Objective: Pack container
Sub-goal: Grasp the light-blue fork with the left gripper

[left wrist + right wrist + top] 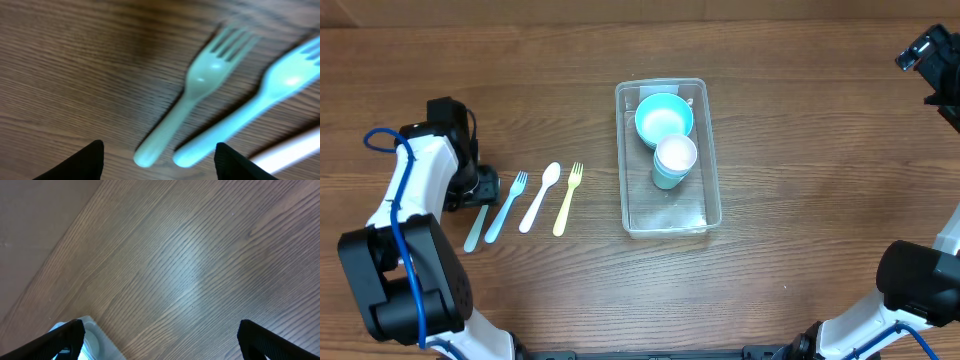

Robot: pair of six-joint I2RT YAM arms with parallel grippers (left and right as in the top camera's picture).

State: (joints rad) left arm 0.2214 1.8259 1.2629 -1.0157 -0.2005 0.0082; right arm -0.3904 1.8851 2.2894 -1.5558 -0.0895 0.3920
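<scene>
L gripper (159, 161), fingers (85, 162) wide, hovers over mint fork (195, 100) on counter (800, 150): handle end nearest fingers, tines angling away. Container (665, 215) sits mid-counter, well to its right. R gripper (160, 340) far off, fingers wide too.

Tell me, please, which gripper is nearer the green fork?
Left. The left gripper hovers just above the green fork; the right gripper is far away, beyond the container.
</scene>
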